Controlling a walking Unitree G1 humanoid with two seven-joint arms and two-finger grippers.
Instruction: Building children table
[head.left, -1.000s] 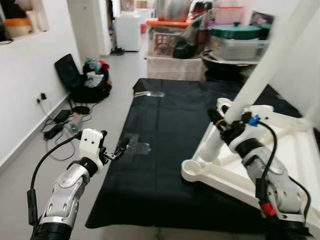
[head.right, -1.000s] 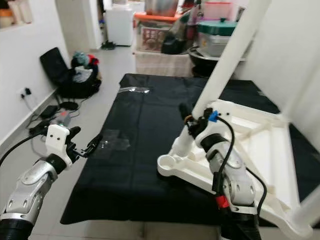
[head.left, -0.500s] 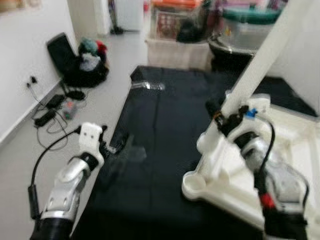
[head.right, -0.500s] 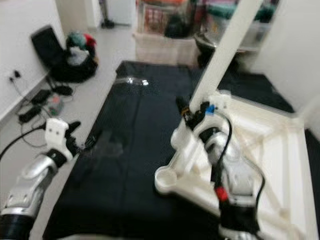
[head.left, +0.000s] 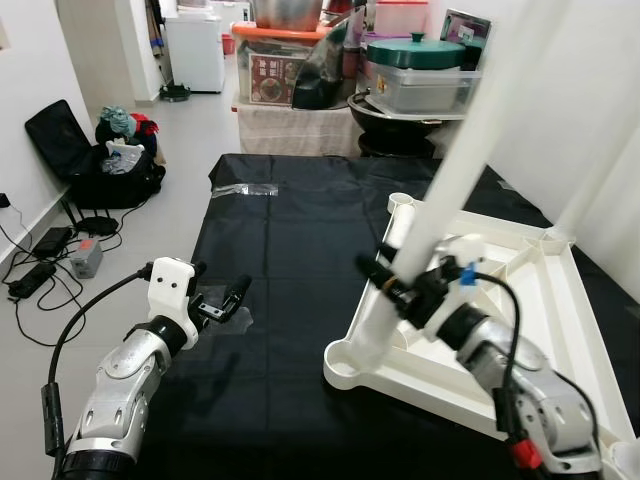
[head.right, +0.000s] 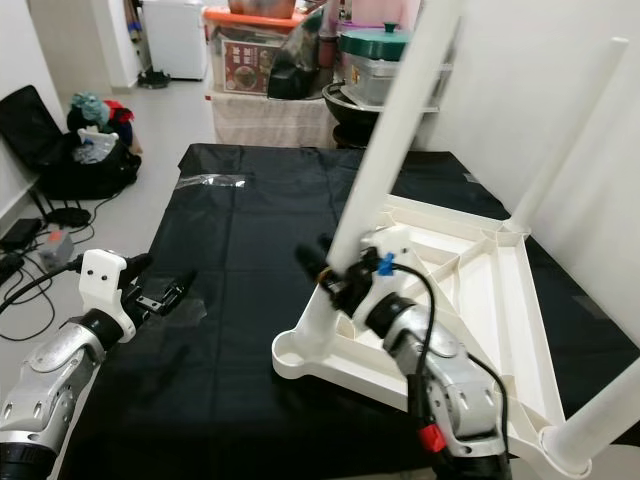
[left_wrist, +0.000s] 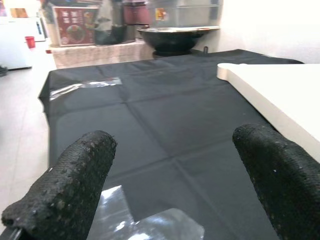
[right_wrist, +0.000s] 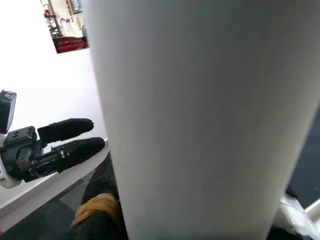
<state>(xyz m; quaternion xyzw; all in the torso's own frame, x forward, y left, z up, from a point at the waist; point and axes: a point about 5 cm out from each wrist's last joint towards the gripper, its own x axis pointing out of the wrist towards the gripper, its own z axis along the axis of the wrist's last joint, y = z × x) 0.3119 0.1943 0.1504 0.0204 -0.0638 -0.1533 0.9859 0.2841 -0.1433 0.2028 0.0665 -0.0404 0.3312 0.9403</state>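
A white children's table (head.left: 520, 330) lies upside down on a black cloth (head.left: 290, 250). A long white leg (head.left: 460, 170) rises at a slant from its left side. My right gripper (head.left: 395, 285) is shut on that leg low down, near its base; the right wrist view has the leg (right_wrist: 200, 115) pressed between the fingers (right_wrist: 100, 210). An empty round socket (head.left: 345, 358) sits at the far left corner. My left gripper (head.left: 232, 298) hovers open over the cloth's left edge, beside clear tape, holding nothing.
Two more white legs (head.right: 570, 150) stand up on the table's right side. Another strip of clear tape lies at the cloth's far left. A black bag with clothes (head.left: 110, 160) and cables (head.left: 60, 250) lie on the floor to the left. Storage boxes and pots (head.left: 400, 80) stand behind.
The whole picture has shifted, so the camera moved. My right gripper keeps its hold on the leg and my left stays open by the cloth's edge.
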